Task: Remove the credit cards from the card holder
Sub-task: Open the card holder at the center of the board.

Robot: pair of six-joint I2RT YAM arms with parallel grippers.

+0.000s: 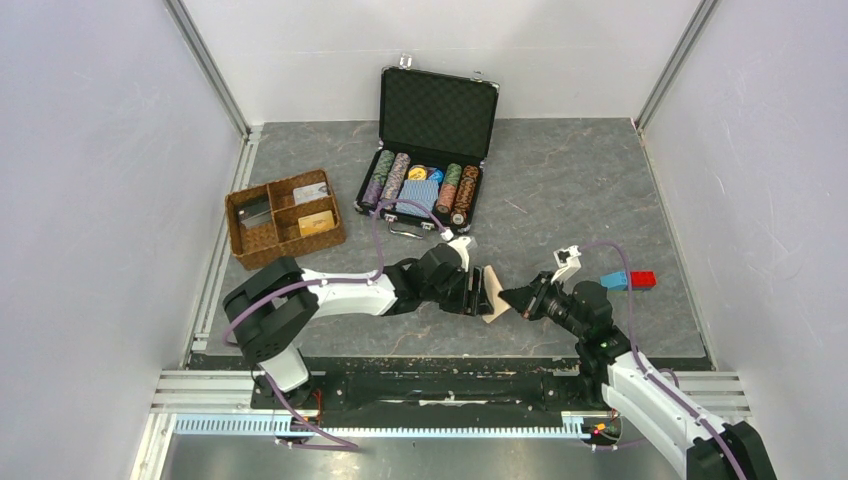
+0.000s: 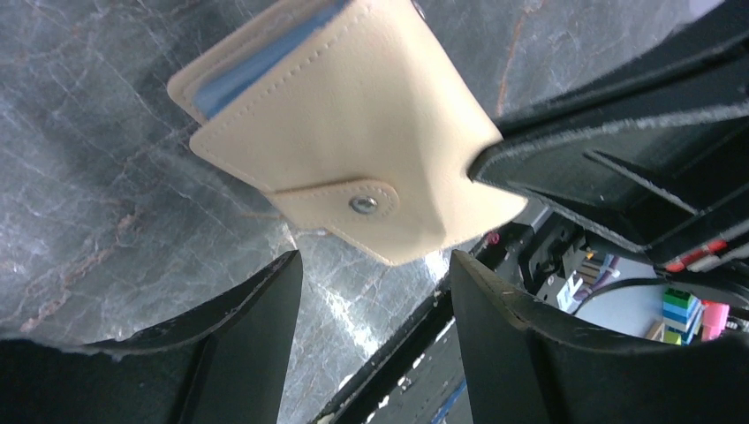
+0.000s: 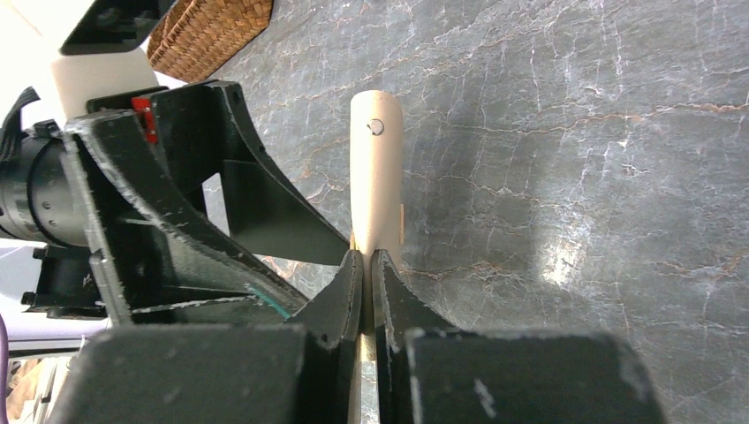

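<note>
From above, the wallet [image 1: 495,293] was held up over the counter [image 1: 560,190] at 6 o'clock. Left wrist: the left claw [image 2: 375,274] stood open, not touching it. Right wrist: the right claw [image 3: 366,265] pinched its thin edge. It looked light and bendy, best grabbed by the thin tan edge.

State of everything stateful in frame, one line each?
Tan leather-look card holder: closed, strap snapped, gripped at one edge.
Right gripper: shut on the card holder.
Left gripper: open, apart from it.
Black hard case: lid open, poker chips inside.
</note>
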